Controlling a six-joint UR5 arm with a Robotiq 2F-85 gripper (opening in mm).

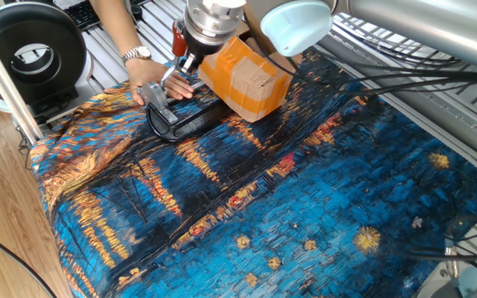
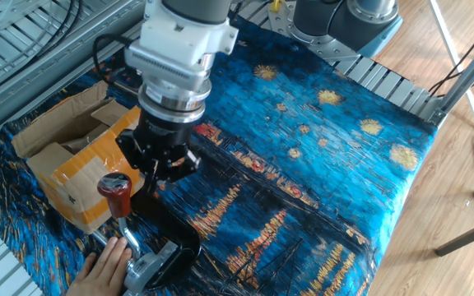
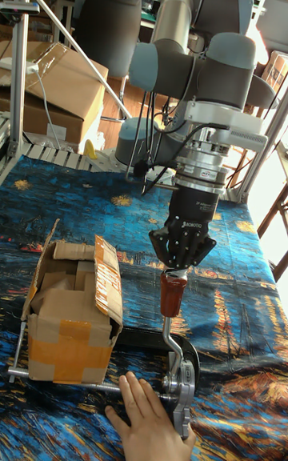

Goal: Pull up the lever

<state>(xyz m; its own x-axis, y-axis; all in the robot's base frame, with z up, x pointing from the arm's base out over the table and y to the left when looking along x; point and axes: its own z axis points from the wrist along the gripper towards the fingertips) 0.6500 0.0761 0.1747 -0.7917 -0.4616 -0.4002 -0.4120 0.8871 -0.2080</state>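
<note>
While a person's hand (image 3: 148, 419) pressed on the silver bracket (image 3: 183, 399) at the tabletop's (image 2: 303, 156) edge, the lever (image 3: 170, 310) stood upright, its red-brown knob (image 2: 115, 194) raised beside the orange-taped cardboard box (image 3: 72, 317). Just above the knob hung the claw (image 3: 181, 259), apart from it in the other fixed view, fingers (image 2: 151, 168) drawn close together and holding nothing.
</note>
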